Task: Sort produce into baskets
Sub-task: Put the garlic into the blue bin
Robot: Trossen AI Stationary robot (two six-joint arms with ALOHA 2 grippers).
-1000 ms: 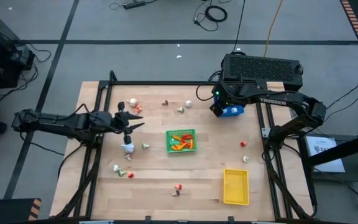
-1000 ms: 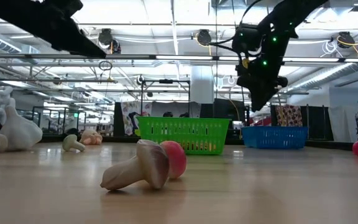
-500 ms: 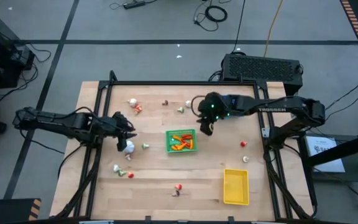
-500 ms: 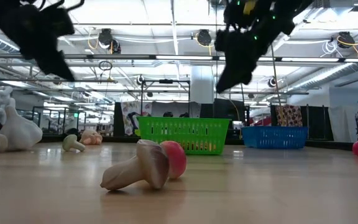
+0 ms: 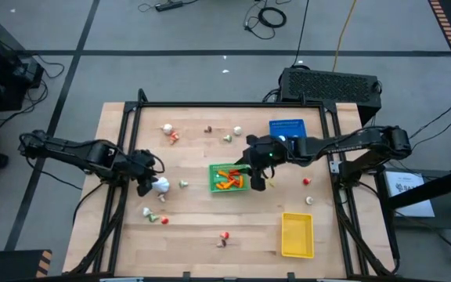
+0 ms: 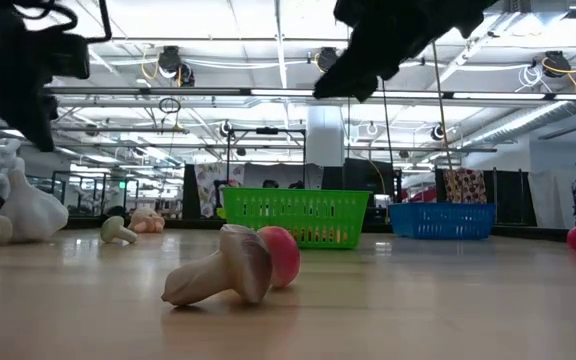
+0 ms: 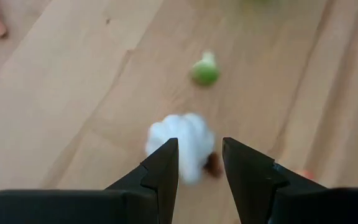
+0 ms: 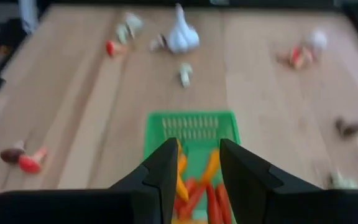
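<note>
Overhead and wrist views of a two-arm produce sort. The left hand [image 5: 147,185], which a second ago hung above the white garlic [image 5: 160,185] with fingers spread, has come lower but is still well above the desk [image 5: 194,235], just beside it; in its wrist view the garlic [image 7: 182,143] lies ahead of the fingertips [image 7: 166,155], which stand a little apart and grasp nothing. The right hand [image 5: 255,178] has swung from above the blue basket [image 5: 286,127] at the far edge to the right rim of the green basket [image 5: 228,177]. Its fingers [image 8: 166,163] are parted with nothing visibly between them, and they look down on the orange and red pieces [image 8: 194,186] already in that basket. The yellow basket [image 5: 297,234] sits at the near right. Loose pieces remain scattered: a green one [image 5: 182,184] near the garlic, a mushroom [image 6: 218,275] and red piece [image 6: 280,255] at the near edge, others along the far side. Judgement: the left arm is set for a pickup; the sort is far from finished.
</note>
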